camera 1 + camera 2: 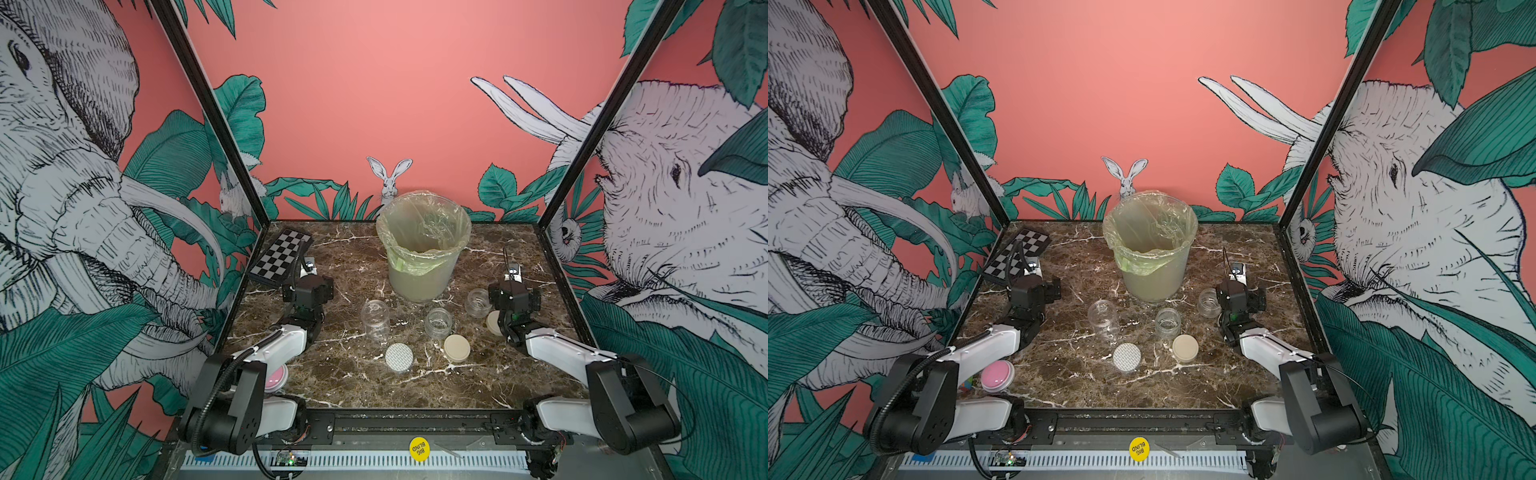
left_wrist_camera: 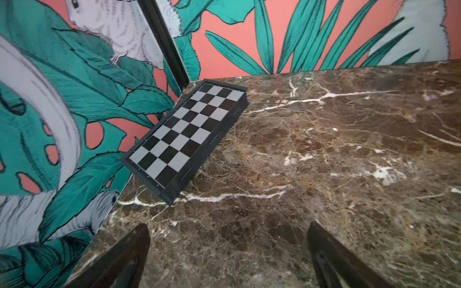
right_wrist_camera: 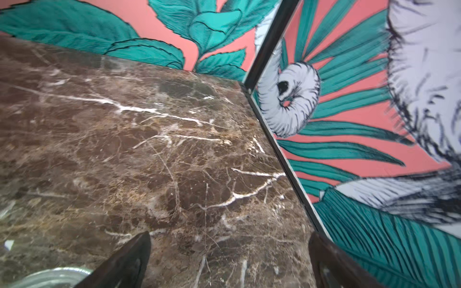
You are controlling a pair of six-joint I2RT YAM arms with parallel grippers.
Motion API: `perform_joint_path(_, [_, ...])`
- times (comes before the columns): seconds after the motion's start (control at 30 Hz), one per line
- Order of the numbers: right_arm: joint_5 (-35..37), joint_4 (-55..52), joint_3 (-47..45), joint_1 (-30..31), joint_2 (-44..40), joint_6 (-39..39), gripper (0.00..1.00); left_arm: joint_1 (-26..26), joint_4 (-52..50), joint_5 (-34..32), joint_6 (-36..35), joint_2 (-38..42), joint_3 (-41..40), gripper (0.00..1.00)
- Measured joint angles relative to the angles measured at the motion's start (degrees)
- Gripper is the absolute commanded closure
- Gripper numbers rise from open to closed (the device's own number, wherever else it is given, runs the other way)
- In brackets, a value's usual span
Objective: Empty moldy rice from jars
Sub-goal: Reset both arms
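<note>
Three clear jars stand lidless on the marble table: a taller jar [image 1: 375, 320] [image 1: 1104, 319], a squat jar [image 1: 438, 322] [image 1: 1168, 321] and a second squat jar [image 1: 478, 302] [image 1: 1209, 302]. All look empty, and no moldy rice shows. A white dotted lid [image 1: 399, 357] and a beige lid [image 1: 456, 348] lie flat in front of them. Another beige lid [image 1: 494, 322] is half hidden by the right arm. My left gripper [image 2: 228, 225] is open over bare marble at the left. My right gripper [image 3: 229, 235] is open beside the second squat jar, whose rim [image 3: 50, 275] shows.
A translucent bin [image 1: 422, 249] with a green-tinted bag stands at the back centre. A folded chessboard box [image 1: 280, 257] [image 2: 189, 134] lies in the back left corner. A pink round object [image 1: 997, 374] sits under the left arm. Patterned walls close three sides.
</note>
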State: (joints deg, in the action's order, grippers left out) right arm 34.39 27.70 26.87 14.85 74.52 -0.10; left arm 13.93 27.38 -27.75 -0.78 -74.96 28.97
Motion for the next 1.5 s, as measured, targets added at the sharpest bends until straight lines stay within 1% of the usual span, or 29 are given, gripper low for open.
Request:
perform_joint_path(0.23, [-6.8, 3.4, -0.6, -2.2, -0.5, -3.3, 0.01, -1.5, 3.2, 3.3, -3.8, -0.9, -0.1, 0.01])
perform_joint_path(0.43, [-12.9, 9.1, -4.9, -4.5, -1.6, -5.0, 0.01, -4.3, 6.1, 5.3, -5.1, -0.7, -2.8, 0.01])
perform_joint_path(0.57, [-16.4, 10.7, -5.5, -5.6, -1.5, -5.5, 0.01, -4.4, 8.7, 6.2, -5.9, -1.3, -4.2, 0.01])
perform_joint_path(0.73, [-19.8, 13.7, -7.3, -6.4, -2.3, -5.9, 0.02, -4.4, 13.5, 6.3, -6.4, -5.1, -4.8, 0.01])
perform_joint_path(0.9, [-21.4, 16.3, -10.0, -7.5, -2.4, -5.5, 0.01, -4.4, 17.8, 6.1, -6.6, -11.5, -5.0, 0.01])
perform_joint_path(1.03, [-22.9, 22.1, -13.0, -7.9, 0.2, -5.4, 0.01, -4.7, 18.0, 6.1, -6.5, -12.0, -5.0, 0.01])
perform_joint_path(1.17, [-25.5, 28.5, -13.9, -8.2, 5.8, -5.5, 0.01, -4.8, 18.1, 6.1, -6.5, -12.0, -5.0, 0.01])
perform_joint_path(1.3, [-26.7, 32.2, -13.9, -8.2, 11.6, -5.7, 0.01, -4.8, 18.4, 6.3, -6.5, -12.0, -5.0, 0.01])
perform_joint_path(1.37, [-26.7, 32.7, -13.5, -8.2, 13.5, -5.7, 0.01, -5.1, 18.4, 6.6, -6.5, -12.0, -5.0, 0.01])
perform_joint_path(1.5, [-26.7, 29.4, -10.0, -8.6, 13.6, -5.5, 0.01, -5.6, 18.8, 7.1, -6.3, -12.0, -5.0, 0.01])
